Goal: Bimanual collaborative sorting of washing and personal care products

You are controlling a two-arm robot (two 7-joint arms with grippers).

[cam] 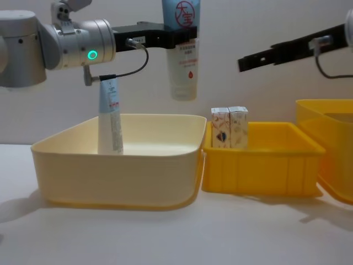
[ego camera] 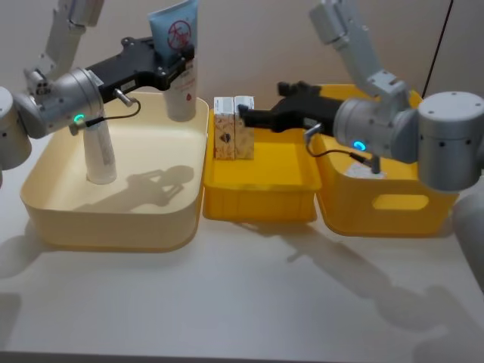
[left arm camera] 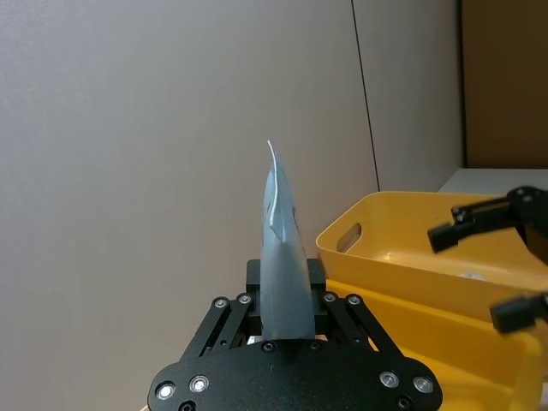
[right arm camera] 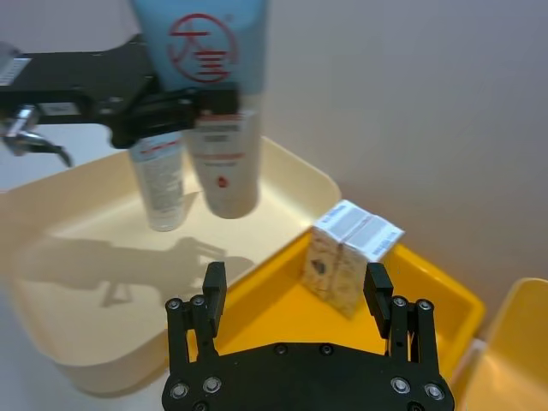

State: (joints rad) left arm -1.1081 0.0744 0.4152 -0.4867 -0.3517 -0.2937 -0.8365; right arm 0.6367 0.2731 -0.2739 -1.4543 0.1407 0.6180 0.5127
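Logging head view: my left gripper (ego camera: 180, 64) clamps the glossy pale-blue logo tube (ego camera: 181, 94) above the smooth cream bin (ego camera: 113, 234), where a second tube (ego camera: 98, 155) stands; two boxy cardboard cartons (ego camera: 234, 128) sit in the yellow tray (ego camera: 261, 200). Right wrist view: my right gripper (right arm camera: 295, 278) gapes wide, empty, near the cartons; I judge this tube's handover to it and then its drop remain.

Pale-blue squeeze tubes: 2, being the red-logo tube (ego camera: 172, 30) and the other tube (ego camera: 99, 155). White printed cartons (ego camera: 234, 128): 2. Cream bin (ego camera: 113, 236): 1. Yellow bins (ego camera: 261, 203): 2.
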